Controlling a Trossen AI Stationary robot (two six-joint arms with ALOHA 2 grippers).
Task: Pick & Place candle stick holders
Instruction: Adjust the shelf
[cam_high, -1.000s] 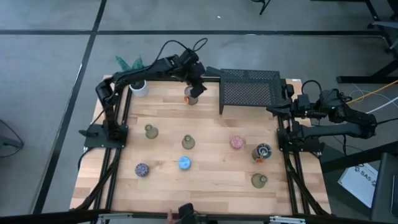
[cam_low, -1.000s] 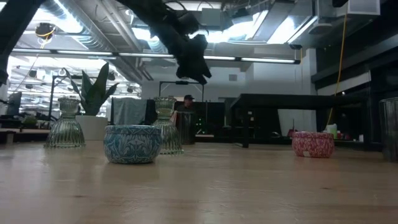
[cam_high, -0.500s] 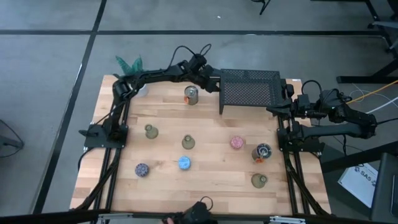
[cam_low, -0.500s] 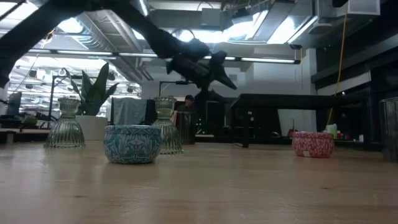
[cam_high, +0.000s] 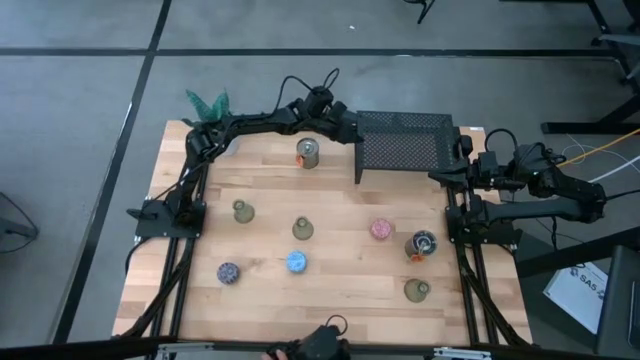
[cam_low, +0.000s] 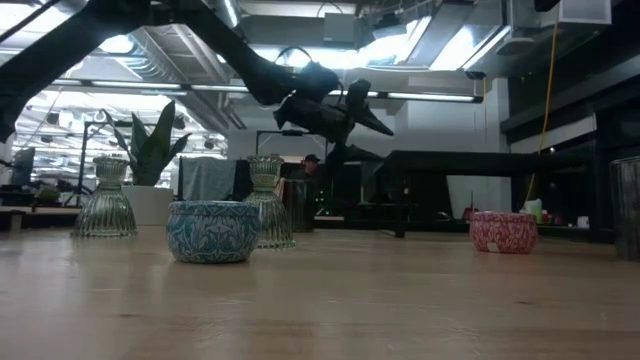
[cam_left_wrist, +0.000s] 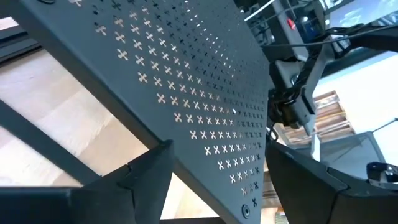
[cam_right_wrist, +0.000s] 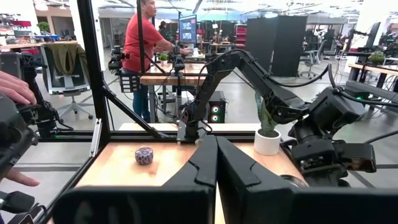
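Observation:
My left gripper (cam_high: 349, 129) is open and empty, in the air at the left far corner of the black mesh rack (cam_high: 405, 145). Its fingers (cam_left_wrist: 152, 171) point nearly level toward the rack (cam_left_wrist: 186, 81). A silvery holder with orange accents (cam_high: 307, 152) stands on the table just left of it. A second silvery holder (cam_high: 422, 244) stands at the right. Three olive-green glass holders (cam_high: 241, 211), (cam_high: 302, 229), (cam_high: 416, 290), a blue one (cam_high: 296, 262), a pink one (cam_high: 381, 229) and a purple-speckled one (cam_high: 228, 272) stand on the wood. My right gripper (cam_right_wrist: 216, 142) is shut at the table's right edge.
A white pot with a green plant (cam_low: 150, 160) stands at the far left corner, partly under my left arm. The rack fills the far right part of the table. People show in the room beyond (cam_right_wrist: 140, 37), and a hand (cam_right_wrist: 15, 87) is near the table's edge.
My left gripper has gone from above the silvery holder at the far middle toward the table's right edge, up to the rack's corner. It has tipped from pointing down to nearly level. The holder stays standing on the table.

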